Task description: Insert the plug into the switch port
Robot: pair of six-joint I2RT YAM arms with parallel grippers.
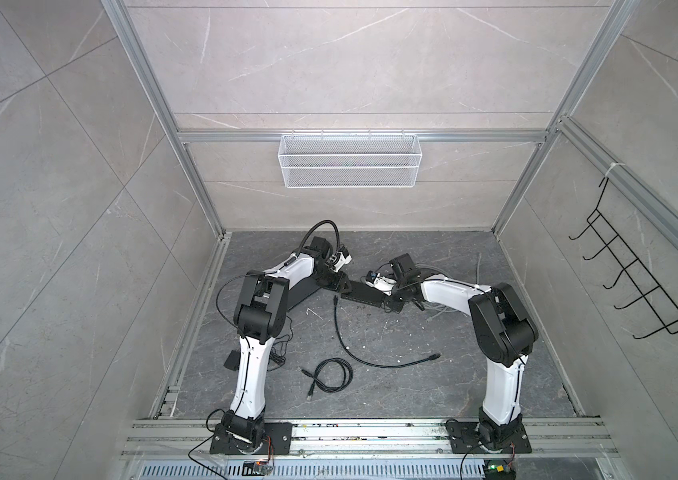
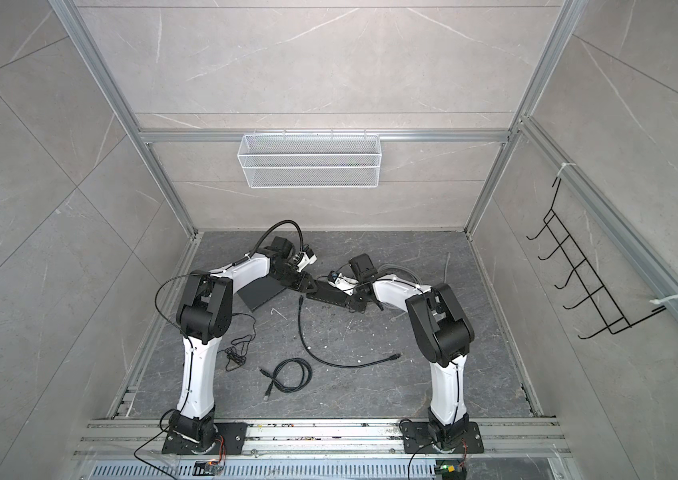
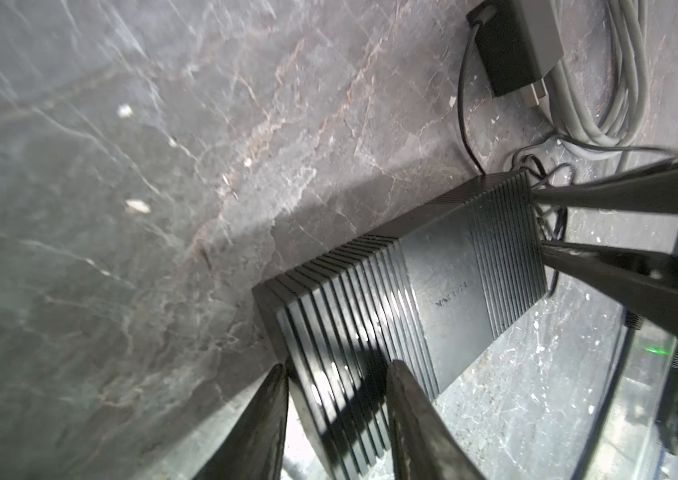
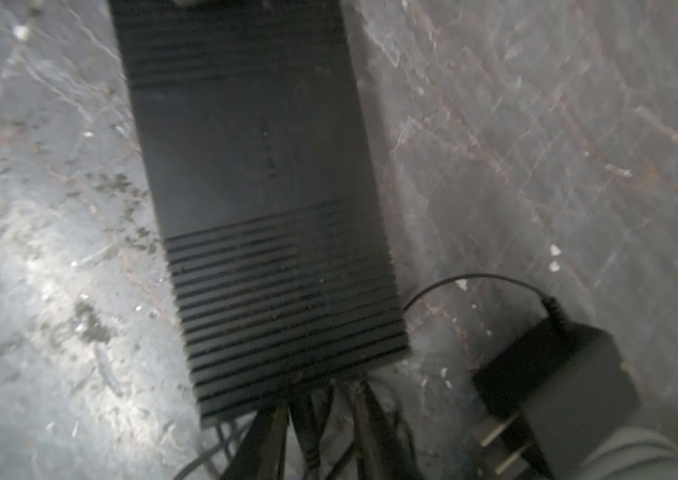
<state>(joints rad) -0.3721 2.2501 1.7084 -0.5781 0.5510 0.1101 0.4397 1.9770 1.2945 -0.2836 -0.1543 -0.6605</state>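
**Switch held by the left arm, plug lying loose beside it**

Nearest the arm bases, a coiled black cable (image 1: 331, 376) is lying on the dark marbled surface (image 1: 433, 395), with a tangle of thin black cord (image 2: 239, 351) sitting off to its left. A bit farther back, a long black cable (image 1: 370, 362) is curving across the middle. The plug (image 1: 335, 299) on its far end is resting just beside the near left corner of the switch (image 1: 364, 294). It's too small for me to say whether they're touching.

The switch is lying flat, ribbed top up, about mid-surface between the two arms. The left end effector (image 3: 337, 368) is clamping its left end, one finger at the short end, the other at the near long side. The right end effector (image 3: 538, 222) is sitting at the switch's right end with its fingers apart. A few thin cords are passing through the gap, and the fingers aren't closing on them as far as I can make out.

Past that right end, a black power adapter (image 4: 557, 374) is lying prongs-out next to a bundle of grey cable (image 3: 611, 83). Its thin lead (image 4: 474, 276) is looping back toward the switch. On the far wall, a white mesh basket (image 1: 350, 160) is hanging.
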